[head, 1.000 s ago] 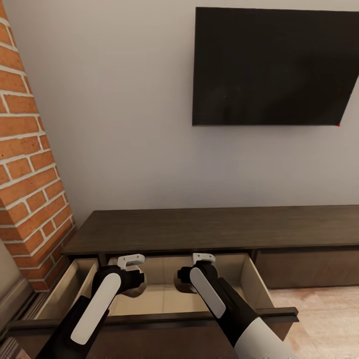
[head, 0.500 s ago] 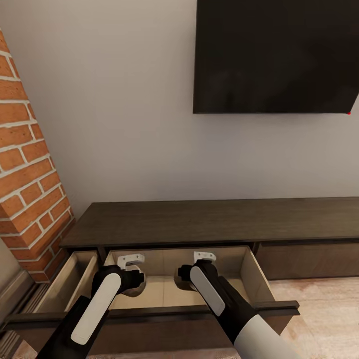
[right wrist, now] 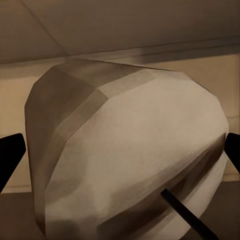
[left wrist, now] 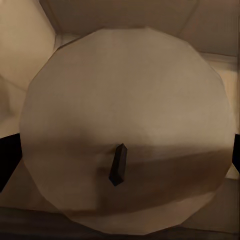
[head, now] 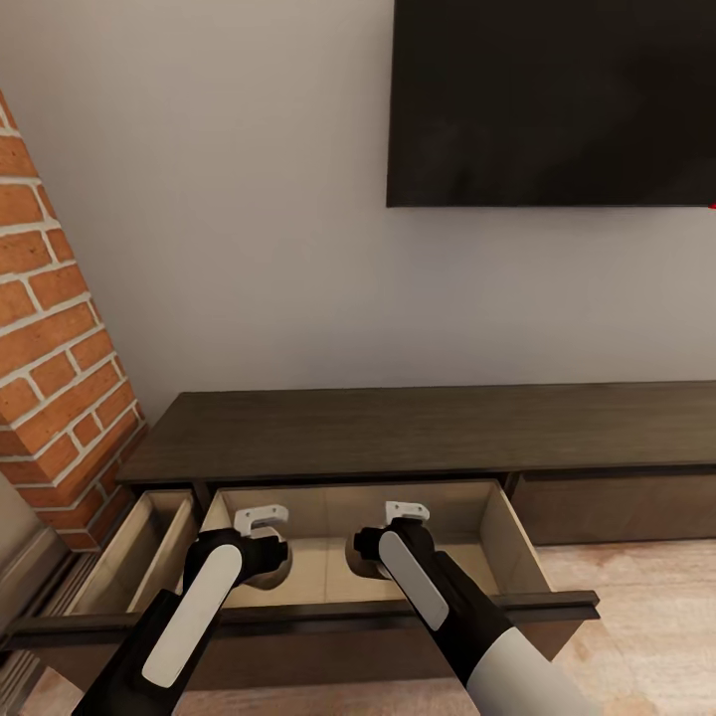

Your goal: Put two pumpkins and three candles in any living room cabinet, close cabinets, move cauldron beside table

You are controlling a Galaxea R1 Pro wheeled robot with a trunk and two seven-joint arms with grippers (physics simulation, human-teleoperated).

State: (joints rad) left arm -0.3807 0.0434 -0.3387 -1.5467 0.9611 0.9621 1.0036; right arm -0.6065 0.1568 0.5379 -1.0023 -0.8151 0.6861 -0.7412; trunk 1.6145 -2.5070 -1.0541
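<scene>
2 candles in sight, 1 per gripper. Left wrist view: candle (left wrist: 125,135), beige cylinder seen top-on w/ short dark wick, black jaw tips at both its sides, so left jaws pinch it. Right wrist view: 2nd candle (right wrist: 130,155), grey-beige, tilted, dark wick low on its face, black jaw tips at both flanks; right jaws pinch it too.

1 cabinet (head: 418,433), long low dark brown unit against the wall. 2 drawers pulled out: wide middle one (head: 517,557) w/ pale beige inside, narrower one (head: 129,557) at its left, near the brick column (head: 55,378). Fronts further right are shut. 1 black TV (head: 552,99) on the wall above.

2 arms, both reach fwd & down from bottom of head view, side by side, angled inward. Left gripper (head: 261,522) & right gripper (head: 406,517) both sit over the open middle drawer, near its back wall, apart from each other. In head view the candles are mostly hidden by the wrists; can't tell if they touch the drawer floor.
</scene>
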